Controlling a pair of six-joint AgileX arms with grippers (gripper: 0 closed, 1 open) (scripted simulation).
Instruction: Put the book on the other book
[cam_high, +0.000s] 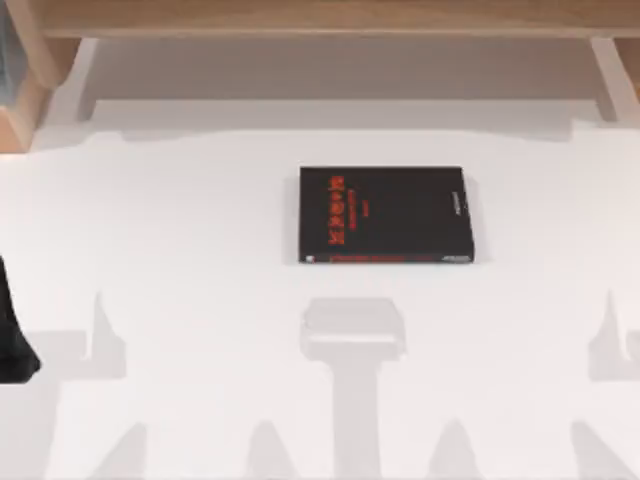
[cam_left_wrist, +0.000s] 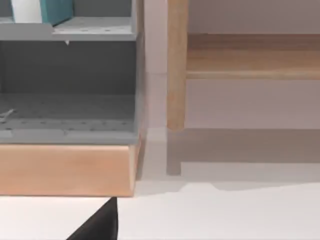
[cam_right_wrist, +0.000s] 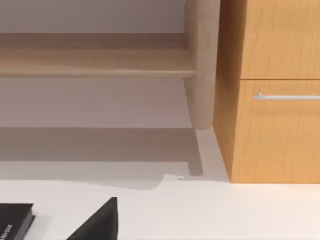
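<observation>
The other book (cam_high: 386, 215) lay flat mid-table, well right of our left arm (cam_high: 12, 340); the book (cam_left_wrist: 56, 10) stood shelved beyond its pincer, whose jaw state we could not tell. We judged a level approach best.

A: What stands at 10 o'clock?
B: A grey shelf unit (cam_left_wrist: 67, 75) on a wooden base (cam_left_wrist: 65, 170), the teal book (cam_left_wrist: 56, 10) upright on its upper shelf.
A: And at 1 o'clock?
B: A wooden post (cam_left_wrist: 176, 65).

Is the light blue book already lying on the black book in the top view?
No. The black book lies alone on the white table, red lettering uncovered, nothing on it.
</observation>
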